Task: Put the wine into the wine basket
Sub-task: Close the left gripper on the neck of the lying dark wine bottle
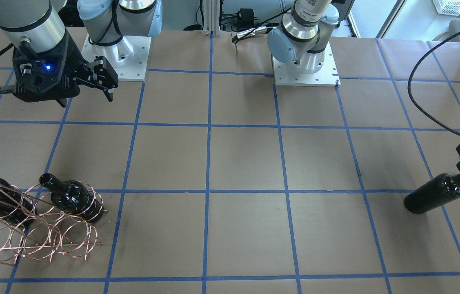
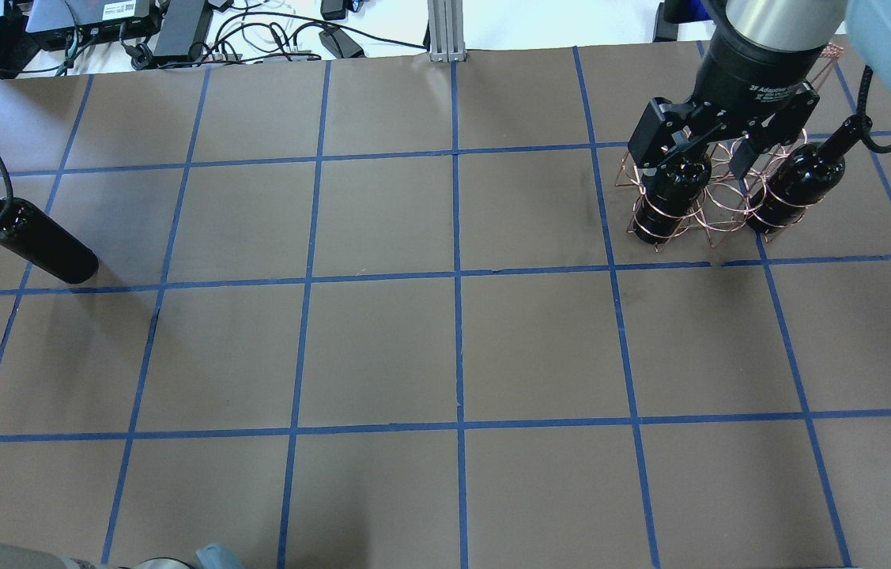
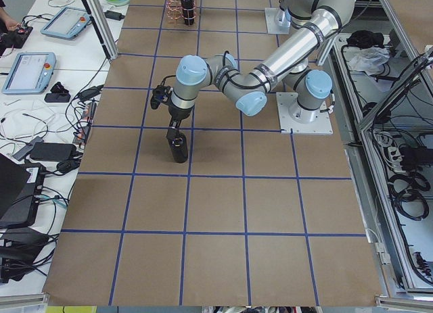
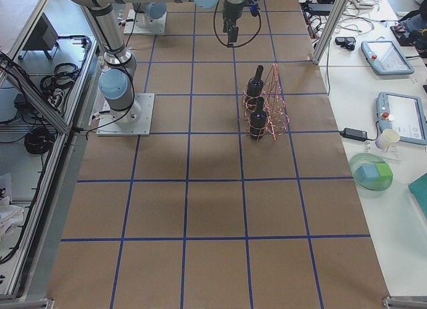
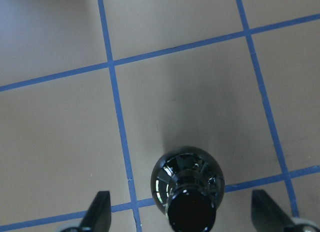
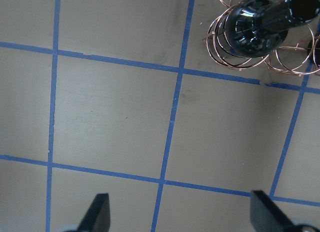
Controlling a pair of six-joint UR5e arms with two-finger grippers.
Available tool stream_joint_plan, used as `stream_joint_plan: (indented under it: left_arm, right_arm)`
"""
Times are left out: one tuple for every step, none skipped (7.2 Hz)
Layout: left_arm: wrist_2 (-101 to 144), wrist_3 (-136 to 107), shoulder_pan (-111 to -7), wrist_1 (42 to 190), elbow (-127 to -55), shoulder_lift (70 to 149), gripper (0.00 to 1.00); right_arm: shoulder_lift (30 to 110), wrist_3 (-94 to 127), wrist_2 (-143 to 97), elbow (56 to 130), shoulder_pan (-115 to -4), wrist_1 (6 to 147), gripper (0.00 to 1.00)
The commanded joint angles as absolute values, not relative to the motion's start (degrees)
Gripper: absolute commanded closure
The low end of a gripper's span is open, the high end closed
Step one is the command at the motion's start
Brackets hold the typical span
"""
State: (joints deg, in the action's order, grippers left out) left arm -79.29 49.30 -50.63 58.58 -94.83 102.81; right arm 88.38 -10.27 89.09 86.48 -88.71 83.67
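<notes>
Directly beneath the left pincer [image 5: 181,196], we find the wine [image 1: 434,198] standing upright on the counter [image 2: 453,356], its open mouth looking straight up into the wrist camera. That pincer is spread wide: one finger [image 5: 101,212] sits off to one side of the neck and its partner off to the other. Both are clear of the glass, so it grips nothing. The tips reach down beside the neck.

Well across the counter from it, the right pincer [image 2: 696,167] hangs high. It too is spread wide, and only bare counter shows between its fingers in its wrist view. Below it and a little off to one side stands the wine basket [image 2: 720,201], a rack of copper wire rings. A second bottle [image 2: 670,197] stands neck-up in the rings nearest under this pincer, and a third bottle [image 2: 797,186] stands neck-up at the basket's other end. The wine under the left pincer is well apart from the basket, touching neither it nor the other bottles.
</notes>
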Motion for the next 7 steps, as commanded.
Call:
stream_joint_plan:
  left_arm:
    - [-78.2,49.1,-50.6,58.4,-94.8,103.4,0.01]
    - [-78.6,49.2,-50.6,58.4,-94.8,103.6,0.05]
    - [-78.9,49.1,-50.6,58.4,-94.8,103.6,0.07]
    - [-78.9,49.1,-50.6,58.5,-94.8,103.6,0.11]
    - [-78.8,49.1,-50.6,58.6,-94.8,103.6,0.27]
    - [-78.6,49.1,-50.6,58.9,-94.8,103.6,0.39]
    - [-78.7,49.1,-50.6,59.0,-94.8,103.6,0.42]
  right_arm:
    - [88.4,-10.4,91.7,86.5,-88.7,83.7,0.0]
    - [88.5,-10.1,91.6,86.5,-88.7,83.7,0.0]
    - [88.5,-10.0,91.6,86.7,-88.8,83.5,0.0]
    - [88.6,-10.0,90.8,86.7,-88.8,83.7,0.0]
    - [88.7,-9.1,90.6,86.7,-88.8,83.6,0.0]
    - [88.7,-5.1,89.6,86.7,-88.9,83.5,0.0]
    - [88.8,-5.0,89.3,86.7,-88.9,83.5,0.0]
